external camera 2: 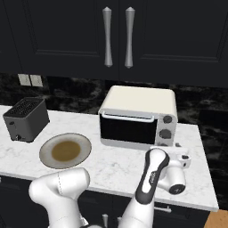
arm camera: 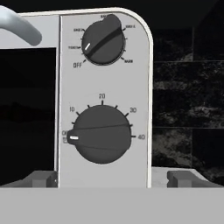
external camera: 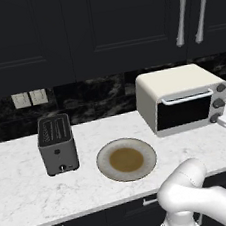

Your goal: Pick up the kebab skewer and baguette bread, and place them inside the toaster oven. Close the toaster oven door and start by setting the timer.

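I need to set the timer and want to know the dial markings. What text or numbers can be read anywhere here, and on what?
"OFF": beside the upper knob on the toaster oven.
"10", "20", "30", "40": around the lower knob, the timer scale.
A small mark at that knob's white pointer, left side: partly hidden, unreadable.
Five tiny labels around the upper knob: too blurred to read.
Toaster, plate, cabinets: no text.

Both base views overlook the toaster oven (external camera: 181, 98); hand view faces its knobs close-up.
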